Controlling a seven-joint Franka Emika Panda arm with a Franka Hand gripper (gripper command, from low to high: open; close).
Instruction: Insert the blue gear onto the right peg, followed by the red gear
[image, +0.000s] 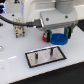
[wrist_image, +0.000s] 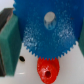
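Note:
The blue gear (wrist_image: 47, 37) fills the wrist view, with its centre hole (wrist_image: 49, 19) showing pale grey. My gripper (image: 56, 36) is shut on it: a teal finger pad (wrist_image: 10, 42) presses one edge and another teal pad sits at the opposite edge. In the exterior view the blue gear (image: 60, 39) hangs low under the hand, behind the plate. The red gear (wrist_image: 47, 70) lies on the white table just beside the blue one, and only a sliver of the red gear (image: 46, 38) shows by a teal finger. The right peg (image: 52, 50) stands on the black-rimmed grey plate (image: 59, 54).
A shorter, thinner peg (image: 38, 55) stands on the plate toward the exterior view's left. A pale block with dark cables (image: 19, 27) sits at the back on the exterior view's left. The arm's white body (image: 55, 17) looms over the gears.

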